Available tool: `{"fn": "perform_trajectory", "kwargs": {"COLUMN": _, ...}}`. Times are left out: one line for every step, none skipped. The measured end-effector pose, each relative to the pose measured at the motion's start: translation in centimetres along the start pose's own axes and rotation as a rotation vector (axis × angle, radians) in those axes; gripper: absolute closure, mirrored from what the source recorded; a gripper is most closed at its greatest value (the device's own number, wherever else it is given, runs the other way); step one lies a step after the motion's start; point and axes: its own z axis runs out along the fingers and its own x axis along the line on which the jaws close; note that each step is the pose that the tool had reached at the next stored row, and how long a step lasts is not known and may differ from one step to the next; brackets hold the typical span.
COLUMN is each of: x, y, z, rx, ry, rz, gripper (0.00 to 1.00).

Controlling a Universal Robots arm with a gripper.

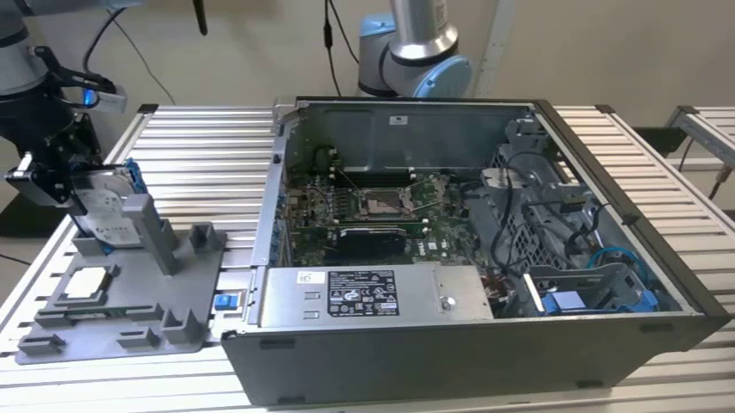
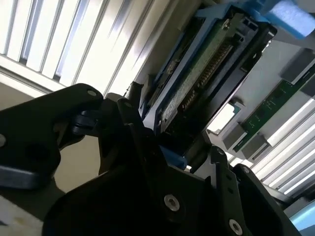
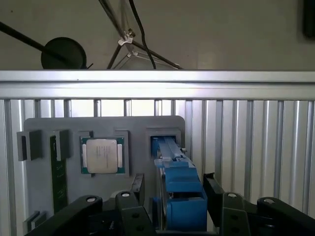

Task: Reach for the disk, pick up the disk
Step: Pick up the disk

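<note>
The disk [image 1: 101, 205] stands on edge in a slot of the grey holder plate [image 1: 126, 323] at the exterior view's left; it is a silver-grey drive with a white label and blue rails. My gripper [image 1: 71, 191] is down around its upper part. In the first wrist view the disk [image 3: 179, 179] shows edge-on, blue, between the two black fingers [image 3: 138, 189], with a thin gap on at least one side; my gripper [image 3: 174, 191] is open and straddles it. The second wrist view shows the disk's green circuit side [image 2: 202, 73] between the same jaws of my gripper [image 2: 172, 142].
A square silver chip [image 1: 86, 282] and a green memory stick [image 3: 58, 172] lie in other recesses of the holder plate. The open computer case [image 1: 460, 241] sits on the slatted metal table [image 1: 206, 155] just to the exterior view's right. Another arm's base [image 1: 414, 52] stands behind it.
</note>
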Motion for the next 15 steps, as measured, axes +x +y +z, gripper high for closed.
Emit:
{"fn": "perform_trajectory", "kwargs": {"x": 0.00, "y": 0.00, "z": 0.07, "rx": 0.0001, "ry": 0.0000, "rz": 0.000, "gripper": 0.00}}
{"fn": "perform_trajectory", "kwargs": {"x": 0.00, "y": 0.00, "z": 0.09, "rx": 0.0000, "ry": 0.0001, "rz": 0.000, "gripper": 0.00}}
{"fn": "perform_trajectory", "kwargs": {"x": 0.00, "y": 0.00, "z": 0.09, "rx": -0.0002, "ry": 0.0002, "rz": 0.000, "gripper": 0.00}}
{"fn": "perform_trajectory", "kwargs": {"x": 0.00, "y": 0.00, "z": 0.10, "rx": -0.0002, "ry": 0.0002, "rz": 0.000, "gripper": 0.00}}
{"fn": "perform_trajectory", "kwargs": {"x": 0.00, "y": 0.00, "z": 0.11, "rx": -0.0001, "ry": 0.0001, "rz": 0.000, "gripper": 0.00}}
{"fn": "perform_trajectory", "kwargs": {"x": 0.00, "y": 0.00, "z": 0.12, "rx": 0.0002, "ry": 0.0000, "rz": 0.000, "gripper": 0.00}}
{"fn": "perform_trajectory", "kwargs": {"x": 0.00, "y": 0.00, "z": 0.12, "rx": 0.0000, "ry": 0.0000, "rz": 0.000, "gripper": 0.00}}
{"fn": "perform_trajectory", "kwargs": {"x": 0.00, "y": 0.00, "z": 0.13, "rx": 0.0001, "ry": 0.0000, "rz": 0.000, "gripper": 0.00}}
{"fn": "perform_trajectory", "kwargs": {"x": 0.00, "y": 0.00, "z": 0.13, "rx": 0.0001, "ry": 0.0000, "rz": 0.000, "gripper": 1.00}}
{"fn": "perform_trajectory", "kwargs": {"x": 0.00, "y": 0.00, "z": 0.14, "rx": 0.0001, "ry": 0.0000, "rz": 0.000, "gripper": 1.00}}
{"fn": "perform_trajectory", "kwargs": {"x": 0.00, "y": 0.00, "z": 0.14, "rx": 0.0001, "ry": 0.0000, "rz": 0.000, "gripper": 1.00}}
{"fn": "perform_trajectory", "kwargs": {"x": 0.00, "y": 0.00, "z": 0.14, "rx": 0.0001, "ry": 0.0000, "rz": 0.000, "gripper": 1.00}}
{"fn": "perform_trajectory", "kwargs": {"x": 0.00, "y": 0.00, "z": 0.14, "rx": 0.0001, "ry": 0.0000, "rz": 0.000, "gripper": 1.00}}
{"fn": "perform_trajectory", "kwargs": {"x": 0.00, "y": 0.00, "z": 0.15, "rx": 0.0001, "ry": 0.0000, "rz": 0.000, "gripper": 1.00}}
{"fn": "perform_trajectory", "kwargs": {"x": 0.00, "y": 0.00, "z": 0.15, "rx": 0.0001, "ry": 0.0000, "rz": 0.000, "gripper": 1.00}}
